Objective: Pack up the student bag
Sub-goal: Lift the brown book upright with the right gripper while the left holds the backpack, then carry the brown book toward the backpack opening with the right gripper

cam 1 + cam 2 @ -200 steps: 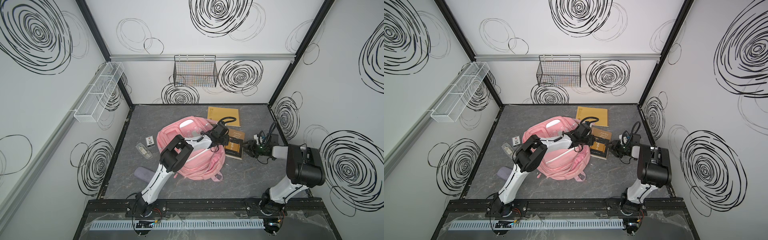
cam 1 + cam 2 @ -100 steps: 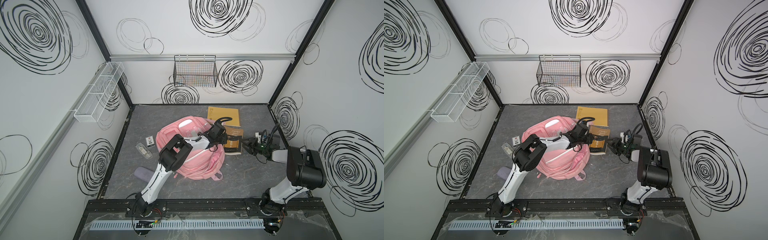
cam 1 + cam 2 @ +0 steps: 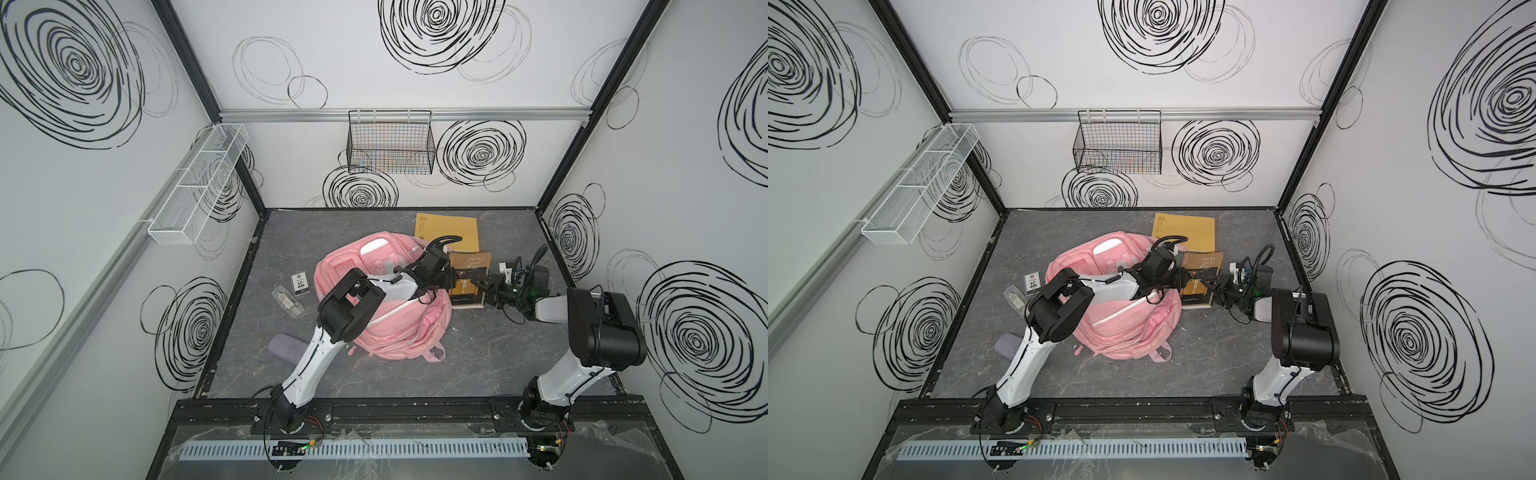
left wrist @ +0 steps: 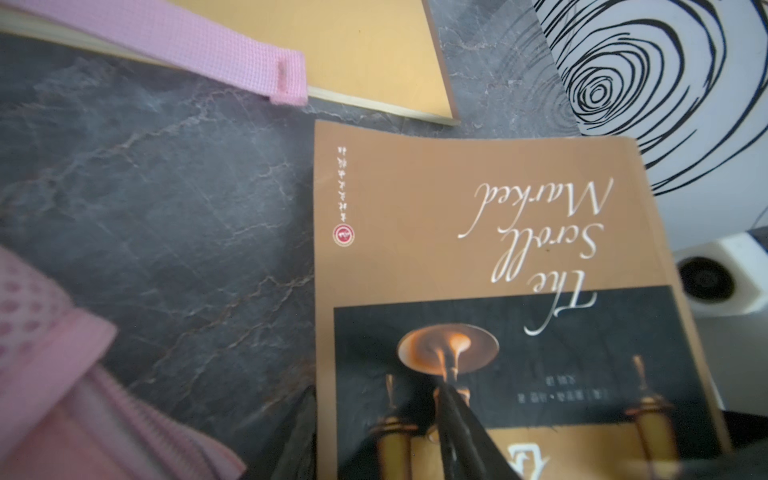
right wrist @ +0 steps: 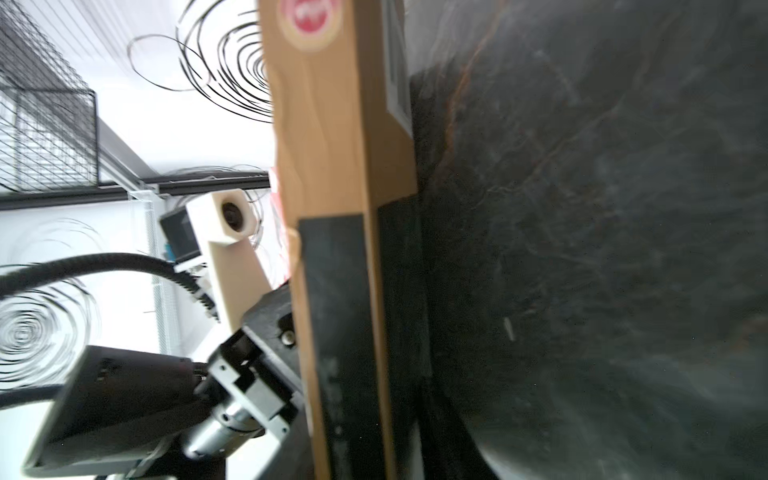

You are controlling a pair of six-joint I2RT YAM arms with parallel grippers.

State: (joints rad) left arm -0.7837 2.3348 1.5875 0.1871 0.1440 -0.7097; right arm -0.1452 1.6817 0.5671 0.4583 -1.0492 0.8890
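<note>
Brown book [image 3: 469, 274] nearer student bag [image 3: 399, 324]

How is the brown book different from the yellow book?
The brown book has a dark picture and curly white writing; the yellow book looks plain. Both tools reach the brown book, while nothing grips the yellow book. The yellow book lies nearer the back wall. Both sit beside the pink bag.

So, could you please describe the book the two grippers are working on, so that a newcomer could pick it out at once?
Start at the pink student bag in the middle of the grey table; the brown book is just to its right, between the left gripper and right gripper. Unlike the plain yellow book behind it, its cover has a dark picture panel and script title.
</note>
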